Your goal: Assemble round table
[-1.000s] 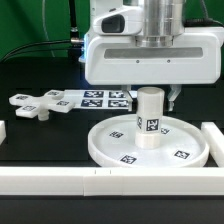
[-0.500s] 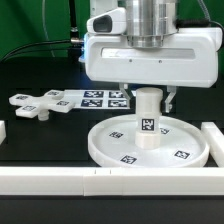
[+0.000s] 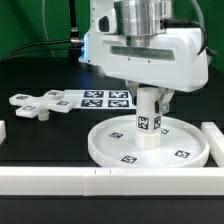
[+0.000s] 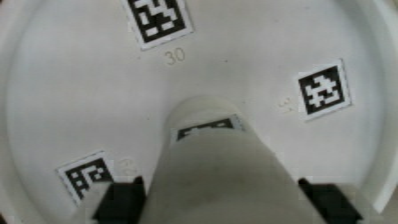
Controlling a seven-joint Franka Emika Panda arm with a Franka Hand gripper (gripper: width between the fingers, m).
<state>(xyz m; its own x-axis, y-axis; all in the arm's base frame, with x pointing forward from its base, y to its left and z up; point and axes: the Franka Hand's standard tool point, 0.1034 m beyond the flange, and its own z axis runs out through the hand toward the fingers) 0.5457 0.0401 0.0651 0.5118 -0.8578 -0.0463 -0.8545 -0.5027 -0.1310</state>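
**benchbot42:** Your post point(image 3: 148, 125) stands upright on the hub in the middle of the disc point(image 3: 110, 148), long axis straight up. The gripper point(image 3: 149, 97) sits right over it, with the fingers point(image 4: 121, 200) on either side of its upper end. They look pressed against it, so I'd call that clamped on the post.

**torque_tom:** Agreed. There's nothing to reach for, since the post is directly under your wrist. I'd guess letting go of it comes next, so line your wrist up with that vertical axis. The cross-shaped piece point(image 3: 35, 105) lies off to the exterior view's left, farther back, beside the marker board point(image 3: 100, 98) and well apart from the fingers.
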